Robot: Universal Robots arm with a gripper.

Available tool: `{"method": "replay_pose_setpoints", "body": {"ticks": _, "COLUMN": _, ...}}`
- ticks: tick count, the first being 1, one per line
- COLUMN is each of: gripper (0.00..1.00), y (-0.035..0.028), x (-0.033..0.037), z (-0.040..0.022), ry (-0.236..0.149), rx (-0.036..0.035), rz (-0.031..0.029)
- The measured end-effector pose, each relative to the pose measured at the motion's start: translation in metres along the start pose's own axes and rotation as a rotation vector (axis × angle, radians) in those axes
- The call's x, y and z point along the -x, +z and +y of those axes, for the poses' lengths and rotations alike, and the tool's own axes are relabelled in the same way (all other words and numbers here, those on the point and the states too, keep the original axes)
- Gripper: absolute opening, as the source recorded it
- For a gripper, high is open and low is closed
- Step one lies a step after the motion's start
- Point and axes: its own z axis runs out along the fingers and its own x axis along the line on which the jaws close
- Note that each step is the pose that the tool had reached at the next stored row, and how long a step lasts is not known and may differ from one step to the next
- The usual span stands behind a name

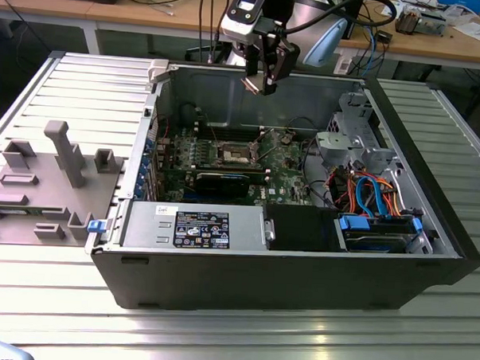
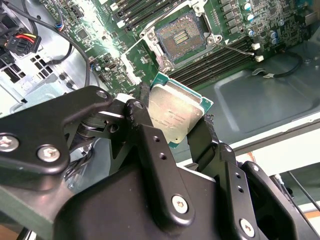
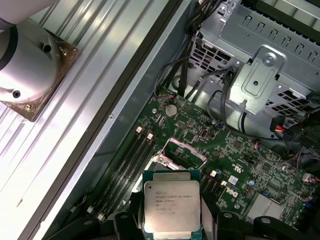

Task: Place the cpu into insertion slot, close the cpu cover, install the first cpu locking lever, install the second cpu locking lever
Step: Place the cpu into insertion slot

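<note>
While the arm hangs over the open computer case [image 1: 299,286], I see the hand [image 1: 260,82] pointing down, well above the green motherboard [image 1: 284,162]. The hand is clamped on the cpu [image 2: 175,112], with fingers [image 2: 145,131] pressing two opposite edges. The cpu is in the air, clear of the board, its metal top facing the camera in both wrist views. The second wrist view shows the insertion slot [image 2: 179,40] uncovered, its contacts bare. The first wrist view adds the coin battery [image 3: 171,110] and the metal drive cage [image 3: 270,65]. The exterior view shows the case on the ribbed desk [image 1: 217,338], with a grey fixture [image 1: 49,180] at the exterior view's left.
</note>
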Motion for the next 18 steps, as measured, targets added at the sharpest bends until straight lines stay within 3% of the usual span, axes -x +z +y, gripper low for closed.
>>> {"method": "replay_pose_setpoints", "body": {"ticks": 18, "gripper": 0.55, "y": 0.0000, "x": 0.0000, "z": 0.0000, "ry": 0.012, "rx": 0.0003, "rz": -0.0011}}
